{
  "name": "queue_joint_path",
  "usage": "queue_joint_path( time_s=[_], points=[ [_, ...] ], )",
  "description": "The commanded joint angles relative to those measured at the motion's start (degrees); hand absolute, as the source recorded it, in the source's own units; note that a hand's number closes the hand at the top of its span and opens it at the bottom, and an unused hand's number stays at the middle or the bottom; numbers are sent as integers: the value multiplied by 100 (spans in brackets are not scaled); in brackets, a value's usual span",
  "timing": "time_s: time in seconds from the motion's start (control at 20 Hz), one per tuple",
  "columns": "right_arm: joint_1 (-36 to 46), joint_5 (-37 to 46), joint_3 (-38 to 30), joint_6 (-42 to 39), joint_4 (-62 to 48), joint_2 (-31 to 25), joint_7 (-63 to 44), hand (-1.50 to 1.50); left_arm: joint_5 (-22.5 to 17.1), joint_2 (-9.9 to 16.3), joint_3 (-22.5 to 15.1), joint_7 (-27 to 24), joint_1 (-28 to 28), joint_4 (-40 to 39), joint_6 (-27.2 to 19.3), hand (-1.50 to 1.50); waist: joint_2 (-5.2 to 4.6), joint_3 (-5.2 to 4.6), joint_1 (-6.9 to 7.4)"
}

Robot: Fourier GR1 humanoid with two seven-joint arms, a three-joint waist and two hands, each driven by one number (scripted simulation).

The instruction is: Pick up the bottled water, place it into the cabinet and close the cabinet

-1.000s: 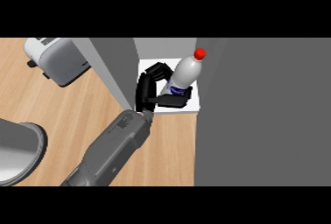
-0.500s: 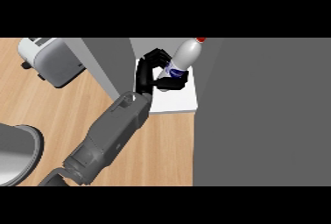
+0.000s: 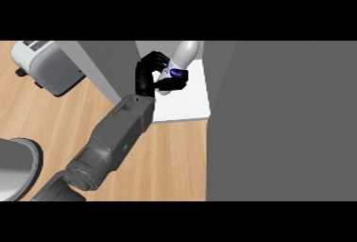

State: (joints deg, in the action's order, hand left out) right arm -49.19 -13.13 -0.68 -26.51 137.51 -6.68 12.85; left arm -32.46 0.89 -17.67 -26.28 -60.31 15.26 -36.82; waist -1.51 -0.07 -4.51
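Left hand [image 3: 150, 75] has its fingers wrapped round the bottled water [image 3: 178, 61], holding it tilted over the white cabinet shelf [image 3: 188, 101]. I'd straighten it, set the base flat well inside, then let go before touching the door.
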Motion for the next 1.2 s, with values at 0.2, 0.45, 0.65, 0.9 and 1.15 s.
queue_joint_path(
  time_s=[0.2,0.45,0.65,0.9,1.15],
  points=[
    [35,-433,-27,-22,134,22,-127,-150,236,136,64,-404,-334,-793,-198,-150,-47,0,-81],
    [-147,-413,3,-226,245,-61,-59,-150,410,277,-14,-553,-559,-1021,-403,-150,-65,-4,-186],
    [-29,-553,-38,-193,265,-116,-196,-150,349,129,93,-461,-782,-1076,-459,-150,-84,-7,-139],
    [-28,-563,-46,-317,49,-89,14,-150,303,150,183,-866,-717,-841,252,-150,-74,-7,-130],
    [-202,-492,38,-346,140,-53,-26,-150,-28,2,582,-1170,-951,-444,787,-150,4,-4,-10]
  ],
)
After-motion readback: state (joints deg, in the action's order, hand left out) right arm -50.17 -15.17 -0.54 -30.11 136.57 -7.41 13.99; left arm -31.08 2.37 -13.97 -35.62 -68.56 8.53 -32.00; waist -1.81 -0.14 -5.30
